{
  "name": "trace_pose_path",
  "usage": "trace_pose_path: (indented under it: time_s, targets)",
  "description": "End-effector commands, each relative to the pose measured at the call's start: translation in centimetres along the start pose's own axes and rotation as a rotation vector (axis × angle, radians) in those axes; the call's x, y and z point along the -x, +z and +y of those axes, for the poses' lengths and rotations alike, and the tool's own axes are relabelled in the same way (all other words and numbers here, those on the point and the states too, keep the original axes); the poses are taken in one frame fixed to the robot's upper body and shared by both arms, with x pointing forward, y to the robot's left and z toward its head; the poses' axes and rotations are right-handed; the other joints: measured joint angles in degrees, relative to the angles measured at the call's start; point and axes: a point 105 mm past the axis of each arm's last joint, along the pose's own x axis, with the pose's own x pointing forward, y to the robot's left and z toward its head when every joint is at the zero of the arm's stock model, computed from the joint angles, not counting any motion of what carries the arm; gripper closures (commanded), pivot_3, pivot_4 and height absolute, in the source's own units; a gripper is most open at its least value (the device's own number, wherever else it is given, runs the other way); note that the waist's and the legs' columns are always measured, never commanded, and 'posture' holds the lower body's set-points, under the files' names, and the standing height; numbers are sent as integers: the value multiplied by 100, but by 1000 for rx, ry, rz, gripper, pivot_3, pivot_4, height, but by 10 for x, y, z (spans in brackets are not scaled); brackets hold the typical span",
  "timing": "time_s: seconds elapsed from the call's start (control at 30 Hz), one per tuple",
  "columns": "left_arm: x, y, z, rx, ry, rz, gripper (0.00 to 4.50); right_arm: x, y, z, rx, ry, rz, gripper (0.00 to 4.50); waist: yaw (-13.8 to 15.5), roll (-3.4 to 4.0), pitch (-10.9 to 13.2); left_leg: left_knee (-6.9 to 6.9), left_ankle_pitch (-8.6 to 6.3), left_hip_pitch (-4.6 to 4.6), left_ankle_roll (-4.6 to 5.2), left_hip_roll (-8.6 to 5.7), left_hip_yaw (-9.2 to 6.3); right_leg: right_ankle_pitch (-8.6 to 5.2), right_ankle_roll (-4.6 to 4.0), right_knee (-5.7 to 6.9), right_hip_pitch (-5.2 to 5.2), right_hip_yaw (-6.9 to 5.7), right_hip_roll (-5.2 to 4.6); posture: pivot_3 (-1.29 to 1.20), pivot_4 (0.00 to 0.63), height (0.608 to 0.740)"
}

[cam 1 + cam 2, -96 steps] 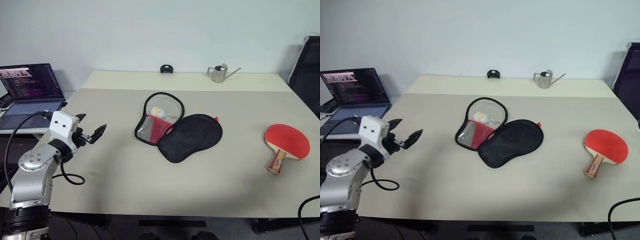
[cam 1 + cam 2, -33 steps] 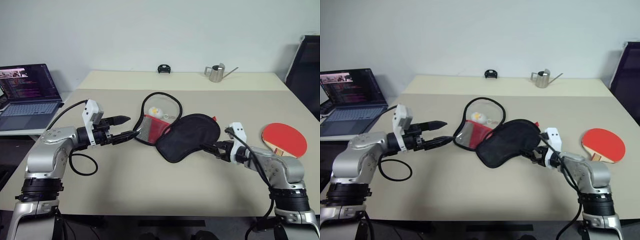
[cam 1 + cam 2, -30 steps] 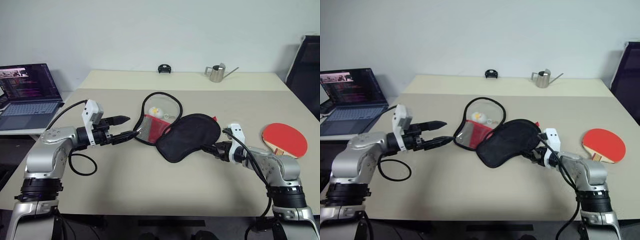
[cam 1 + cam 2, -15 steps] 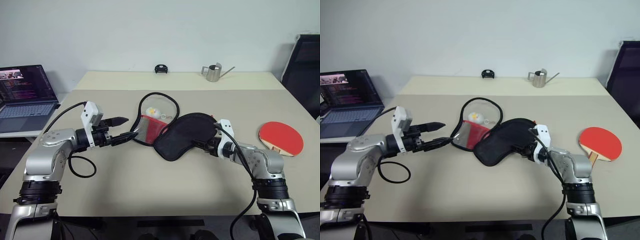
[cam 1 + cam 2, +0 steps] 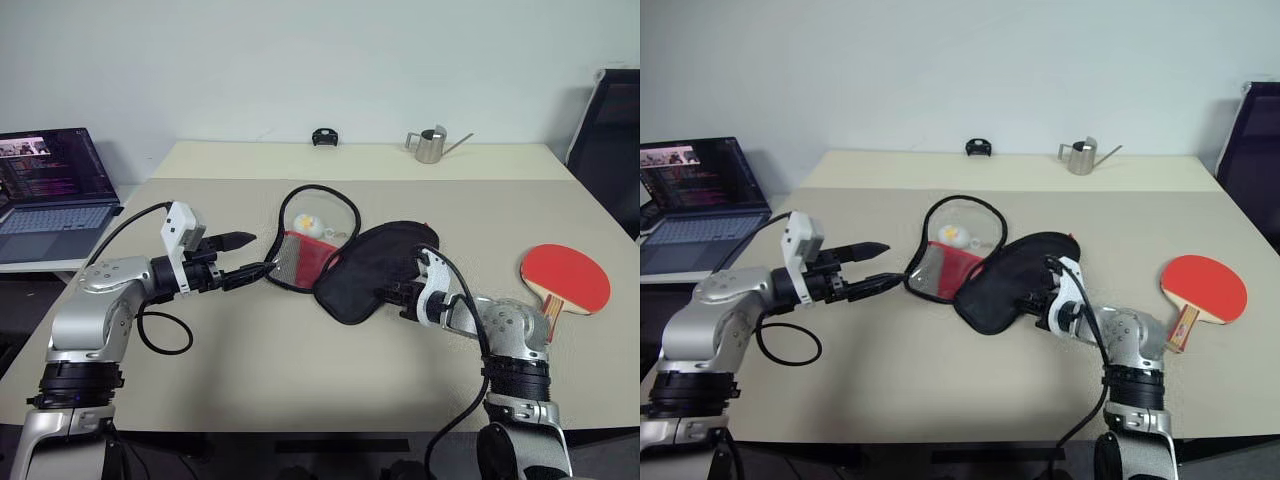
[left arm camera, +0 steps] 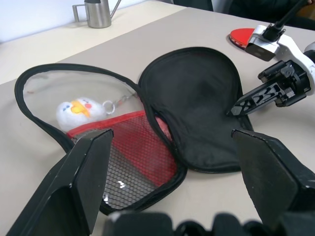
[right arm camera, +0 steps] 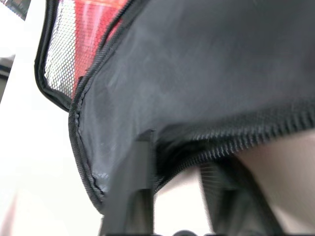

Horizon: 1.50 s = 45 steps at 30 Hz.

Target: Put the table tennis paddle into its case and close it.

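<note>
Centrally on the beige table (image 5: 250, 370), the paddle-shaped black-and-red zippered fabric case (image 5: 375, 270) lies unzipped, its black flap pinched at the edge by the closed right gripper (image 6: 236, 109). If that thin grip slips, the flap may flop back. Spread wide, the left gripper (image 5: 250, 256) hovers by the mesh side. Well right, the red-faced wooden-handled table tennis paddle (image 5: 563, 280) lies untouched, its handle partly behind the right arm.

the case (image 5: 350, 258) lies open mid-table, the table tennis paddle (image 5: 565, 280) well to its right, a laptop (image 5: 55, 185) far left, a watering can (image 5: 430, 146) behind.
</note>
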Motion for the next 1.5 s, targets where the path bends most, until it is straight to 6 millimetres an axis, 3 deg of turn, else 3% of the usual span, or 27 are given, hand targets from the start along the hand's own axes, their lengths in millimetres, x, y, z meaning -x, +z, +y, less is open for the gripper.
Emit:
trace_pose_path:
  time_s: [0.03,0.47,1.13,1.5]
  targets:
    - [3,9,-1,-42,-3,-20,292,11,17,4,4,8,-33,4474,0,0,0,-1,0,0,0,0,0,0,0,0,-1,0,0,0,150,740]
    - [-6,9,-13,-39,-59,-28,292,42,47,-27,162,-93,129,4474,3,1,1,-1,-6,-5,12,-2,4,0,0,-4,-2,1,0,0,150,740]
    - [-17,13,-26,-45,-91,-36,292,34,108,-58,549,-197,216,4474,2,0,1,6,1,-43,-1,-1,5,0,0,-5,-33,-3,-2,0,150,740]
    - [-22,18,-31,-54,-101,-43,292,39,121,-72,724,-248,276,4474,-1,1,1,9,3,-66,-6,-2,3,0,-1,-11,-48,-10,-4,0,150,740]
